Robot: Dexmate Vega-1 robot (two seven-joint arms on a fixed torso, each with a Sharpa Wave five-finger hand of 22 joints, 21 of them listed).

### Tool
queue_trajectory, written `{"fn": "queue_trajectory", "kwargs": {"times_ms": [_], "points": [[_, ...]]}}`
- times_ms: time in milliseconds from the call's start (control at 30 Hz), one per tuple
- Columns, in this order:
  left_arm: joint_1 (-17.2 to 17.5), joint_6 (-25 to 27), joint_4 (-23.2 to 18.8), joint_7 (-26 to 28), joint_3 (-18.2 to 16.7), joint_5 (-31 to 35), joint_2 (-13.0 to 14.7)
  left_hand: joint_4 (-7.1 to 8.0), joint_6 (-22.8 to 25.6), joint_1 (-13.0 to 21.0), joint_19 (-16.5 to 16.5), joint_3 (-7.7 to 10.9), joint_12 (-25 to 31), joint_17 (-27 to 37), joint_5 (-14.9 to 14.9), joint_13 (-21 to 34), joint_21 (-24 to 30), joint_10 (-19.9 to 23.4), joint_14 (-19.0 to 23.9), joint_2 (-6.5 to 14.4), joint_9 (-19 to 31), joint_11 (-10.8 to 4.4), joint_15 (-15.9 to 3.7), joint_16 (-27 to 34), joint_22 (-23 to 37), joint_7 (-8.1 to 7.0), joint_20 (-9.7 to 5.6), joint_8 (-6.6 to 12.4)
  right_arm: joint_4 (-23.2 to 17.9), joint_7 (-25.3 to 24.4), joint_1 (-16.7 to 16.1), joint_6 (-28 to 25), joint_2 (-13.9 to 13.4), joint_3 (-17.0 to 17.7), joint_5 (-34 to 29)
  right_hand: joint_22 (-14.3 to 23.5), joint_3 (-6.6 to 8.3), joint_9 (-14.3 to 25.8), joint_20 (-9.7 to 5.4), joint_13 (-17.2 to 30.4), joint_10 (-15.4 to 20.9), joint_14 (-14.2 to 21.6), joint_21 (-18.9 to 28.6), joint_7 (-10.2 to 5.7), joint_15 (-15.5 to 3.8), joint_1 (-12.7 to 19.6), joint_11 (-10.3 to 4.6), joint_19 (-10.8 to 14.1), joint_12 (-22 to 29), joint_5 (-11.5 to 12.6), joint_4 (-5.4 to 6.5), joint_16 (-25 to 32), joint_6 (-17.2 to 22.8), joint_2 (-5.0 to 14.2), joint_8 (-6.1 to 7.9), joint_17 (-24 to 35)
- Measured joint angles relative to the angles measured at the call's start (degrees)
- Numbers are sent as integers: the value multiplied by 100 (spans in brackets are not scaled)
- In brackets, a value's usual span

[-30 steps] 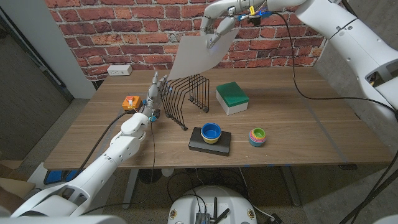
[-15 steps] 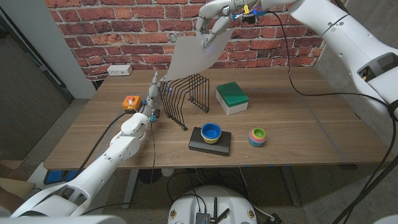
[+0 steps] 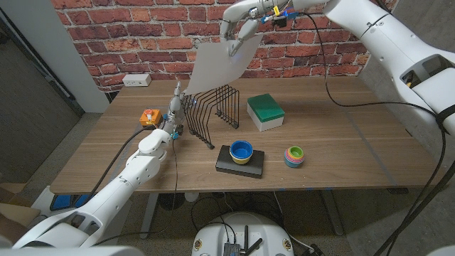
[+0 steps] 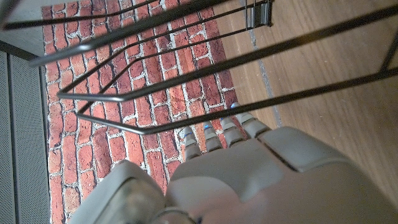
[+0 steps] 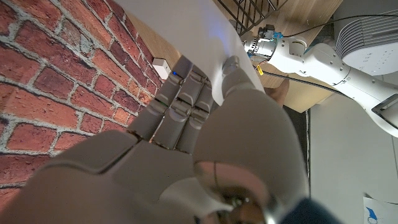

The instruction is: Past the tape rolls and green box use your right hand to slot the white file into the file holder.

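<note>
Landmark = black wire file holder (image 3: 213, 112), mid-table

Nearest the robot, in front of the holder: blue bowl with a yellow rim (image 3: 242, 150) sitting on a flat black box (image 3: 240, 161); to the right of that, a small stack of coloured tape rolls (image 3: 294, 156)

Left hand (image 3: 173, 112) stands at the holder's left end, fingers pointing up beside the wires; the left wrist view shows its fingertips (image 4: 217, 132) close under the wire loops, contact not clear, nothing pinched, fingers straight and close together, so empty. Orange object (image 3: 148, 117) just left of that hand

Green box (image 3: 266, 112) on the table just right of the holder

White file (image 3: 218, 67) in the air above the holder, tilted, lower edge near the top of the wires, still apart from them, not in any slot. Right hand (image 3: 239, 27) pinches the middle of its top edge, thumb and fingers closed on the sheet; the right wrist view shows the same hold

Change over the last second: right hand and file have slid left across the brick wall (image 3: 142, 32), from over the holder's right end to more squarely over it, the lower edge slightly closer to the wires. Left hand, boxes, bowl and tape unmoved

Meaning: carry past the tape and green box looks done, alignment phase. Judged next: lower the file's edge between two wires. Risk: the sheet flexes and catches on a wire top
</note>
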Motion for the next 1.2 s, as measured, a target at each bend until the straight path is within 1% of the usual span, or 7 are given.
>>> {"fn": "queue_trajectory", "kwargs": {"times_ms": [233,400,433,500,967,1200], "points": [[2,0,0,2,2,2,-1,0,0,0,0,0,0,0,0,0,0,0,0,0,0,0,0,0,0,0,0,0,234,41,79,104,117,-85,48,0,7,0,0,0,0,0,44,0,0,0,0,0,-12,-7,-13,0,0,0,0,0],[2,-1,0,3,5,5,-3,0,0,0,0,0,0,0,0,0,0,0,0,0,0,0,0,0,0,0,0,0,399,87,137,180,204,-148,87,0,7,-1,31,-1,20,0,44,0,1,0,20,-32,-18,8,-14,0,0,0,0,0],[2,0,0,3,5,5,-3,0,0,0,0,0,0,0,0,0,0,0,0,0,0,0,0,0,0,0,0,0,406,97,141,200,210,-150,95,0,7,-1,31,-1,20,0,44,0,1,0,20,-32,-18,8,-14,0,0,0,0,0],[2,-1,0,3,5,5,-4,0,0,0,0,0,0,0,0,0,0,0,0,0,0,0,0,0,0,0,0,0,469,111,159,226,237,-172,110,0,7,-1,31,-2,20,0,50,-5,1,0,20,-32,-21,8,-14,0,5,0,-43,0],[2,-4,0,2,5,5,-5,0,0,0,0,0,0,0,0,0,0,0,0,0,0,0,0,0,0,0,0,0,766,158,253,370,409,-272,174,1,8,-2,21,30,20,0,133,-11,1,0,20,-42,-38,8,-16,0,11,0,-44,0],[0,-6,2,1,4,4,-5,0,0,0,0,0,0,0,0,0,0,0,0,0,0,0,0,0,0,0,0,0,954,148,304,461,509,-320,188,1,9,-2,21,30,20,0,133,20,1,0,20,-41,-39,6,-17,0,42,0,-44,0]]}}
